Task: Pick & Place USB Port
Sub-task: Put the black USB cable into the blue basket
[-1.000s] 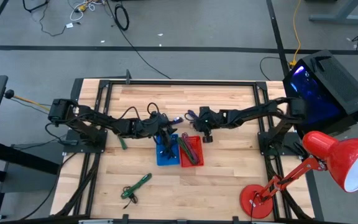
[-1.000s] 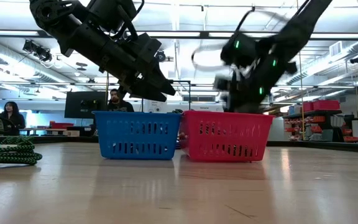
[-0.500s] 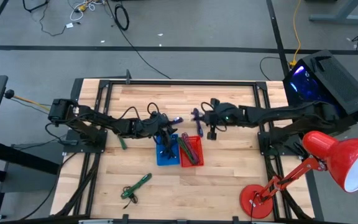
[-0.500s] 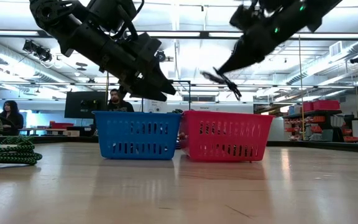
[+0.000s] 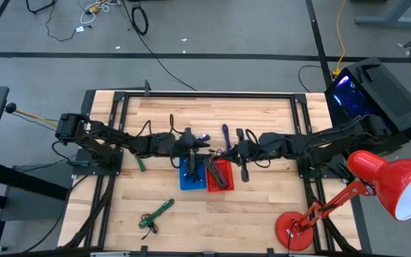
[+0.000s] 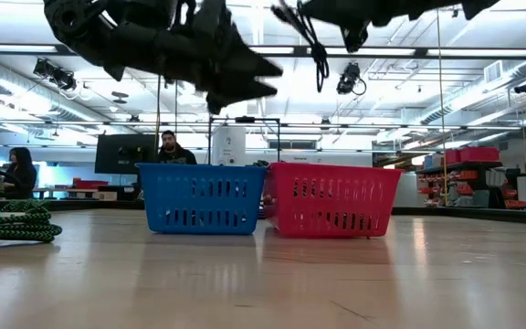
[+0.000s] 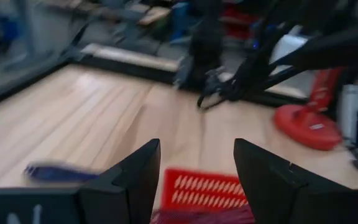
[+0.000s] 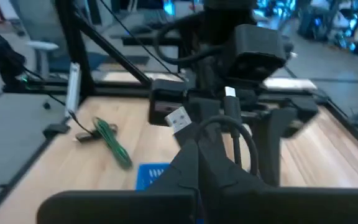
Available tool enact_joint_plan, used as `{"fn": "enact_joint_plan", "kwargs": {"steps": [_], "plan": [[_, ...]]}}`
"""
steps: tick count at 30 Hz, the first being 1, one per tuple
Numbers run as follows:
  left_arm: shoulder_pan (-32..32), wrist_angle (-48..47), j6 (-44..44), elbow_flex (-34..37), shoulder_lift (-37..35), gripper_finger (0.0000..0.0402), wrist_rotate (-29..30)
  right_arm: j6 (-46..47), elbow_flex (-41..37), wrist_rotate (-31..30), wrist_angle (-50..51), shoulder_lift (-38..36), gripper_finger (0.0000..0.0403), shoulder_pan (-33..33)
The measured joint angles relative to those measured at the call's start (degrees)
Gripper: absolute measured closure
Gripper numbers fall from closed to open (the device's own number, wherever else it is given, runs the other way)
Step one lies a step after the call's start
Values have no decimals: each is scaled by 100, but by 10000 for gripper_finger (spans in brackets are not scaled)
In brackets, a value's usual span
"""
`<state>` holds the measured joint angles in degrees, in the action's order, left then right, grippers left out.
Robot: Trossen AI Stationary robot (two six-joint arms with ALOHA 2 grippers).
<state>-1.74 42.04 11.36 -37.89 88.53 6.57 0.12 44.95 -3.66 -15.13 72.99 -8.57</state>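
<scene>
USB cable, dark with a silver plug, is pinched in the right gripper, plug end pointing away from the fingers, its loop hanging above the red plastic slotted basket. Beside it, the blue slotted basket sits under the left gripper, whose fingers are spread apart, empty.
</scene>
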Motion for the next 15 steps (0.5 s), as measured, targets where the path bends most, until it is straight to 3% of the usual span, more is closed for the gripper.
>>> {"fn": "enact_joint_plan", "kwargs": {"steps": [6,15], "plan": [[-44,754,-332,0,0,191,-742,-36,0,-206,-582,2,403,-23],[-87,1756,-913,0,0,191,-838,-9,5,-167,-1439,145,403,-37]]}}
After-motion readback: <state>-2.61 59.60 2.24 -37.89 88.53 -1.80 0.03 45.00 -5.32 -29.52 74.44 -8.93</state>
